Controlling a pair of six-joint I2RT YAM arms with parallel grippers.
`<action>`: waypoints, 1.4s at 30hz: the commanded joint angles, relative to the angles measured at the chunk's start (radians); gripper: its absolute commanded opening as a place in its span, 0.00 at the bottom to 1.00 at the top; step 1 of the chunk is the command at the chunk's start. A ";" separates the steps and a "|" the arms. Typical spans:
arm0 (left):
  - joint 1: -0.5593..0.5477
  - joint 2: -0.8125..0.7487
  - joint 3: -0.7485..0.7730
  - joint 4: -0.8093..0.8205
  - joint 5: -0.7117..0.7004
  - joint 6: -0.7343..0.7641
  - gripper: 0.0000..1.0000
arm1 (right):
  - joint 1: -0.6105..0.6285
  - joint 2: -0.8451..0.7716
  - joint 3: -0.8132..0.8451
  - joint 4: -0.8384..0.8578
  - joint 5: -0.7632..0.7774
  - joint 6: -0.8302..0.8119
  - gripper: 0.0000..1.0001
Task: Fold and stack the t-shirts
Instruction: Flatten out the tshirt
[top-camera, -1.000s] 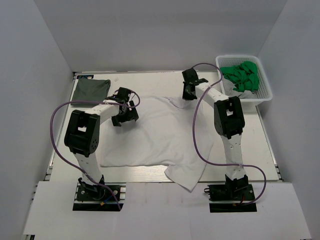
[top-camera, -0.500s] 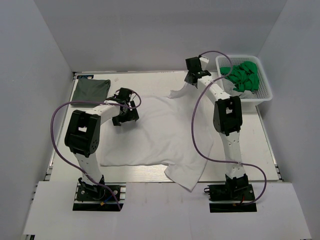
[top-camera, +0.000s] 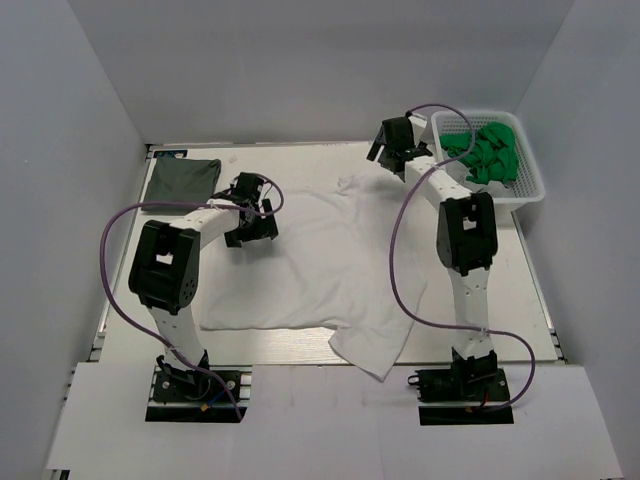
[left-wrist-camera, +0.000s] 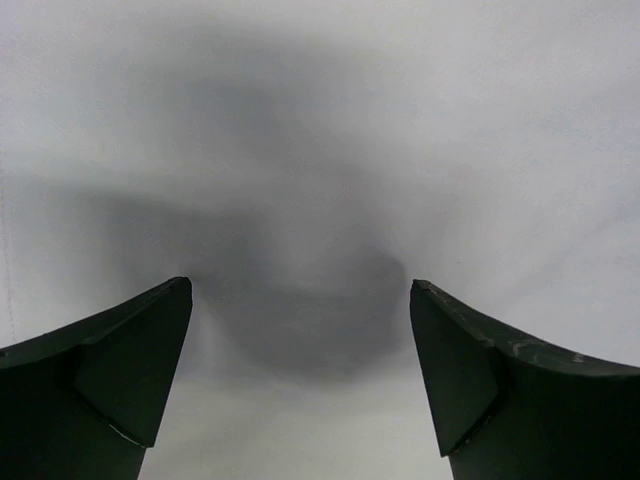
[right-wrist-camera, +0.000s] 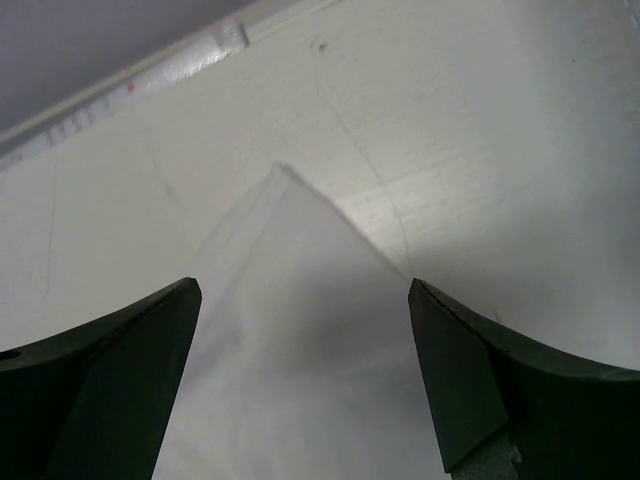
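1. White t-shirt (top-camera: 320, 260): lies spread open over the middle of the worktop (top-camera: 505, 285), wrinkled, with its hem towards the left edge. One sleeve is turned out at an angle, close to the near edge.
2. Dark grey-green t-shirt (top-camera: 183, 180): sits as a flat folded rectangle in the far-left corner, apart from the white one.
3. Left gripper (top-camera: 249, 230): hangs over the far-left part of the white t-shirt, near the dark one. In the left wrist view, fingers (left-wrist-camera: 110, 380) spread wide with nothing between them — only pale cloth and a soft shadow below.
4. Right gripper (top-camera: 392, 150): sits by the far edge, just left of the basket (top-camera: 531, 192). Fingers (right-wrist-camera: 480, 390) parted and pinching nothing.
5. Sleeve tip (right-wrist-camera: 290, 300) of the white t-shirt: lies as a pointed flap between the right fingers, pointing at the far edge. Cannot tell whether the fingers touch the cloth.
6. Basket: white, slotted, in the far-right corner, and holds a heap of bright green items (top-camera: 487, 150).
7. Purple cables (top-camera: 398, 262): loop along both arms — the right one crosses above the white t-shirt's right side.
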 joint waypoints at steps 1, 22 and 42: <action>0.002 -0.058 0.074 -0.027 -0.020 -0.011 1.00 | 0.035 -0.190 -0.147 -0.073 -0.096 -0.087 0.90; 0.024 0.158 0.251 -0.127 -0.221 -0.077 1.00 | 0.005 -0.294 -0.551 -0.213 -0.246 -0.054 0.90; 0.024 0.633 1.016 -0.274 -0.121 0.027 1.00 | -0.099 0.090 0.204 -0.309 -0.230 -0.209 0.90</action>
